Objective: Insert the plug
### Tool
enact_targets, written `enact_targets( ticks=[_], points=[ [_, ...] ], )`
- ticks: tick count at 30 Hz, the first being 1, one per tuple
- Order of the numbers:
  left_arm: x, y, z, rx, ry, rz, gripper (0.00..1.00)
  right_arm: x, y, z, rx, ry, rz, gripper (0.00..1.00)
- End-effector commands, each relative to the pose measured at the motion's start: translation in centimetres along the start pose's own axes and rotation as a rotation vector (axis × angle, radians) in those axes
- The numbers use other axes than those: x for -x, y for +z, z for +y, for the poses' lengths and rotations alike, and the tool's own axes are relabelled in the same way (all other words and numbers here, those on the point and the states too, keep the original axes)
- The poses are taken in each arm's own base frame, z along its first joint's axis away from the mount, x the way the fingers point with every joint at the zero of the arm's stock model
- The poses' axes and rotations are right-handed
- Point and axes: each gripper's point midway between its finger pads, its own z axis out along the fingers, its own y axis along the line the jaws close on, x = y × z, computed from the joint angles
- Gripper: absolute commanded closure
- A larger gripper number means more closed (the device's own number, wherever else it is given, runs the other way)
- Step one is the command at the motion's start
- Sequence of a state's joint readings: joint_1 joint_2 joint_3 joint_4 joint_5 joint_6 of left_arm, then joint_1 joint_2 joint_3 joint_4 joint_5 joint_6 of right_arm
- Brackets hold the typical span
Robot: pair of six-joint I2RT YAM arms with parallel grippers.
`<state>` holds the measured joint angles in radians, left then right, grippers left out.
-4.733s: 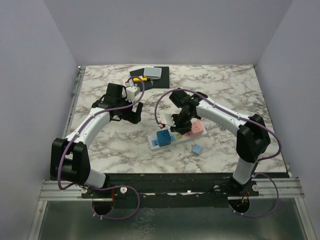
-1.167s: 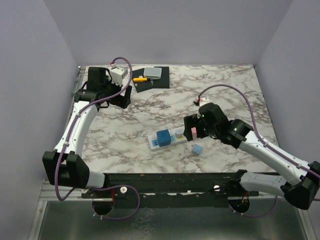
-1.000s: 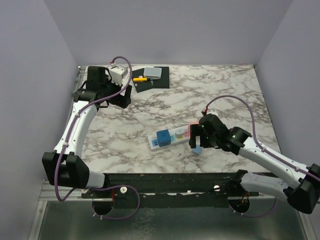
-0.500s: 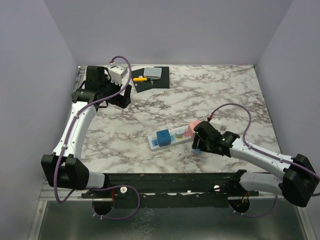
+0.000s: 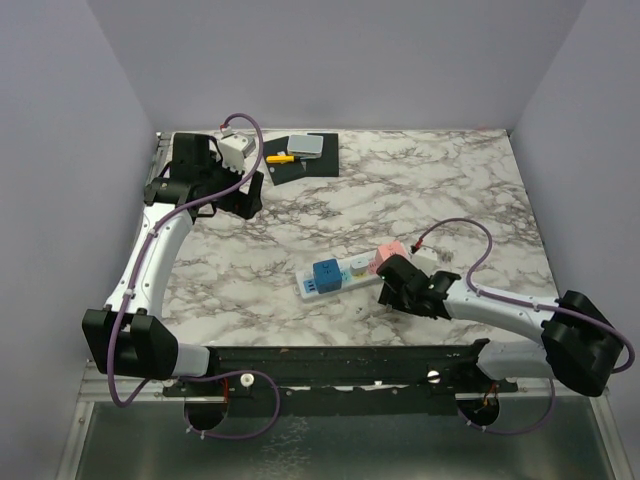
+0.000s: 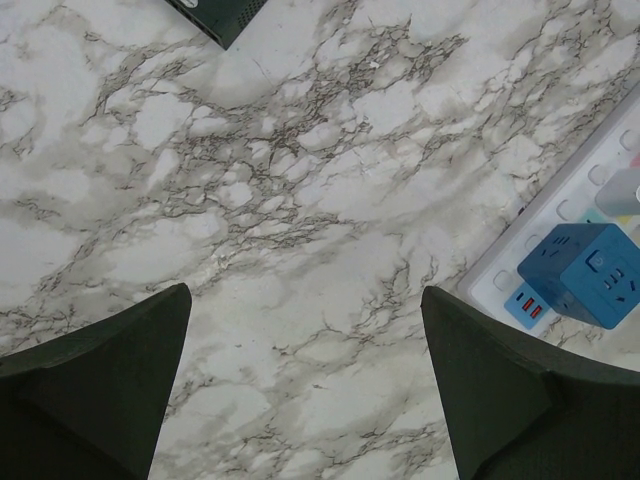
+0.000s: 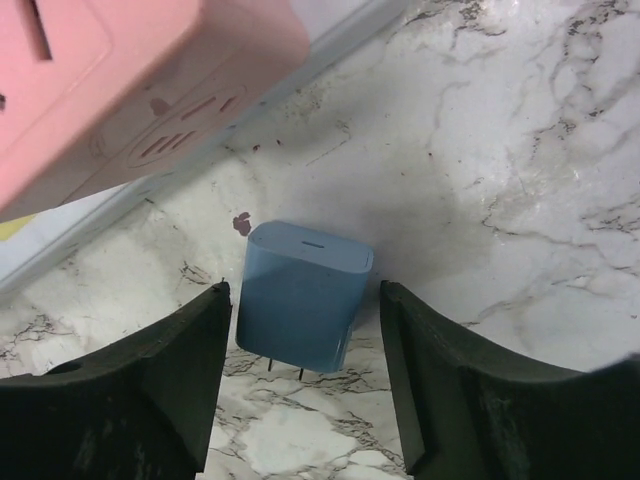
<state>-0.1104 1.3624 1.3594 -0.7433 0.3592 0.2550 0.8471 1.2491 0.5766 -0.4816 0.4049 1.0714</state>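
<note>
A white power strip (image 5: 345,272) lies mid-table with a blue cube adapter (image 5: 323,274) and a pink plug (image 5: 390,253) on it. A small light-blue plug (image 7: 303,295) lies on the marble beside the strip, prongs toward the camera. My right gripper (image 7: 303,292) is open and low over it, one finger on each side with small gaps. In the top view the right gripper (image 5: 392,286) hides this plug. My left gripper (image 5: 245,193) is open and empty at the far left; its wrist view shows bare marble between the fingers (image 6: 100,380) and the strip (image 6: 560,215) at right.
A black mat (image 5: 322,163) at the back holds a grey pad (image 5: 306,145) and a yellow item (image 5: 281,158). The pink plug (image 7: 120,90) sits on the strip just beyond the light-blue plug. The table's front edge (image 5: 400,347) is close behind the right gripper.
My right gripper moved toward the front edge and lowered around the light-blue plug, which it now hides in the top view. My left arm withdrew earlier to the far left and has since stayed put.
</note>
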Motion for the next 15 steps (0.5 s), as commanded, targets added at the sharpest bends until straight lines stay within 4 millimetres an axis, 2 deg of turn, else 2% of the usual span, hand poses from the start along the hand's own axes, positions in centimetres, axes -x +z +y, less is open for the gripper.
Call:
enact_targets(
  ticks=[1,6,11,15],
  points=[
    [0.6,-1.1,-1.0,-0.042,0.008,-0.030,0.01,-0.1,0.9,-0.2,-0.017,0.039,-0.044,0.38],
    [0.7,-1.4,-2.0,-0.088,0.018,-0.046,0.01,-0.2,0.7,0.1,-0.005,0.033,-0.054,0.67],
    [0.9,-1.9,-2.5,-0.110,0.026,-0.059,0.01,0.1,-0.8,0.8,0.027,0.013,-0.072,0.72],
    [1.5,-2.8,-3.6,-0.158,0.056,-0.091,0.01,0.4,-3.2,2.4,0.106,0.002,-0.086,0.74]
  ],
)
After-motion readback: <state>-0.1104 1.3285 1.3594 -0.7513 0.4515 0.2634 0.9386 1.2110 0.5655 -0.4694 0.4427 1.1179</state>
